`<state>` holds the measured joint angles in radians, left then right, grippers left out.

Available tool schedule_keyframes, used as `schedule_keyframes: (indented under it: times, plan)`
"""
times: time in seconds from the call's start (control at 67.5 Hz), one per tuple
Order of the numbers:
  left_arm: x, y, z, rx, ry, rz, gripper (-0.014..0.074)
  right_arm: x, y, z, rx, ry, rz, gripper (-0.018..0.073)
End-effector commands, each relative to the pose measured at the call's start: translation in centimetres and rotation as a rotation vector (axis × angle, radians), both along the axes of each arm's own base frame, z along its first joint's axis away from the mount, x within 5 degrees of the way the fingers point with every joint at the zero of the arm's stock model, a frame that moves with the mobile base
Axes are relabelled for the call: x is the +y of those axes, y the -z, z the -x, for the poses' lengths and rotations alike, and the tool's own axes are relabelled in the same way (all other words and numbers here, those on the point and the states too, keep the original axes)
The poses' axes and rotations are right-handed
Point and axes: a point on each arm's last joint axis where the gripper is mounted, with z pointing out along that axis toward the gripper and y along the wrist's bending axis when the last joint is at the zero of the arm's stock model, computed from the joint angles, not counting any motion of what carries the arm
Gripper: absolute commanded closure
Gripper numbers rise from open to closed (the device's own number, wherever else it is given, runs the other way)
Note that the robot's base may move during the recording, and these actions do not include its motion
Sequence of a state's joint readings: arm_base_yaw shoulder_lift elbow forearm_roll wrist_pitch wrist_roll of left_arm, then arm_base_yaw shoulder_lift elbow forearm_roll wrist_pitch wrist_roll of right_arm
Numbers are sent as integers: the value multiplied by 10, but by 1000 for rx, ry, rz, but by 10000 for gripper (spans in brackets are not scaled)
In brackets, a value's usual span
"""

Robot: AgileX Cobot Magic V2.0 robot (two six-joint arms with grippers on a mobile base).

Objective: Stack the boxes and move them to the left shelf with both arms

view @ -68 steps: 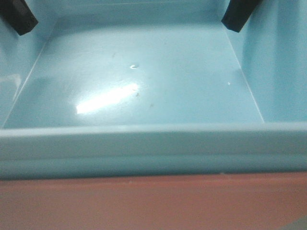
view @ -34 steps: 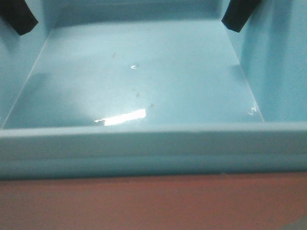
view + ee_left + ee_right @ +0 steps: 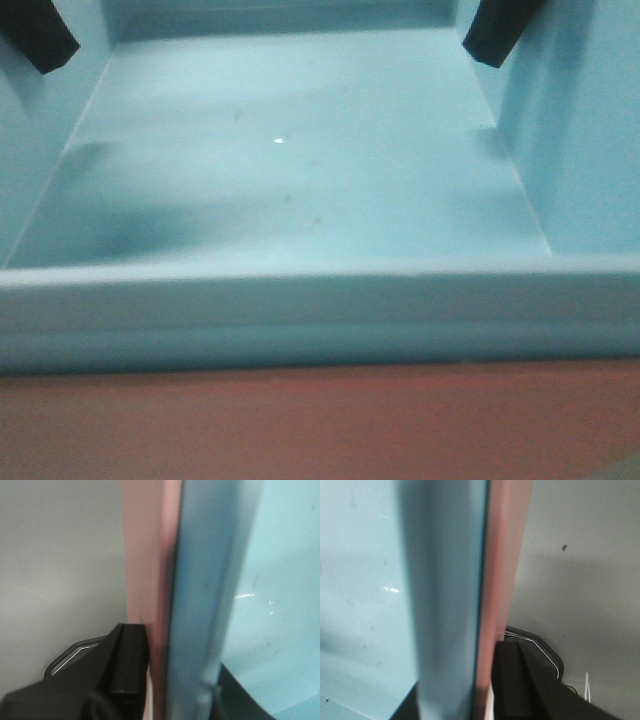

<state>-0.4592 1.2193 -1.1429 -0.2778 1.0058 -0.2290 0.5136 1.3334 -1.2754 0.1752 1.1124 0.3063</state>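
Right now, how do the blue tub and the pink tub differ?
Colour: the blue tub is light sky blue, the pink tub salmon. Position: the blue tub sits nested inside the pink tub. Visibility: the blue tub's empty floor shows in the front view; only the pink tub's outer wall does. Shared: plain plastic, side walls lying flush together in both wrist views.

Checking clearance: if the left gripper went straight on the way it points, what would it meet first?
Likely the floor of the blue tub: the left gripper straddles its wall and the pink tub, inner finger aimed there. Depth unclear.
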Motion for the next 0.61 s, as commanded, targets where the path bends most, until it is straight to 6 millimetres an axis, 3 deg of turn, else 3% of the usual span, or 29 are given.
schedule_keyframes:
  times: [0.0,0.592]
  plan:
    - [2,-24,6,-111,8,61,598,-13,-18,2,-115,-3,42,501]
    - [2,-24,6,-110,8,62,598,-13,-18,2,-115,-3,42,501]
